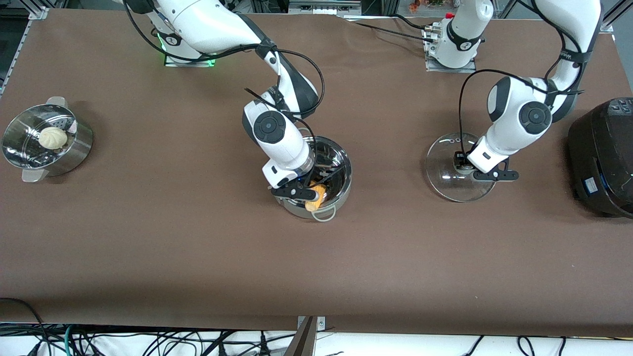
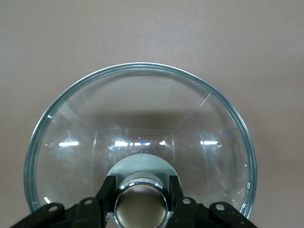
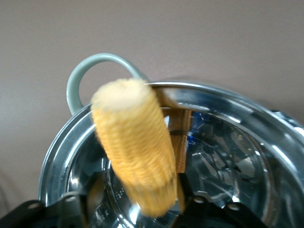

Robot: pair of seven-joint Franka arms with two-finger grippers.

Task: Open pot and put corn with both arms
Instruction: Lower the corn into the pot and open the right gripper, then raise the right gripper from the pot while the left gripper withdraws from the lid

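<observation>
At frame centre, the right gripper (image 1: 307, 193) releases the corn (image 1: 316, 197) into the open pot (image 1: 341, 170). Centre-right, the left gripper (image 1: 464, 168) clamps the lid (image 1: 445, 185) just above the table (image 1: 198, 247).

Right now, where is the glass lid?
The glass lid hangs just above the table between the pot and black cooker, left gripper clamping its knob.

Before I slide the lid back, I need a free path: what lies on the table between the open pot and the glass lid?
Nothing: in the front view only bare brown tabletop separates the pot from the lid.
</observation>
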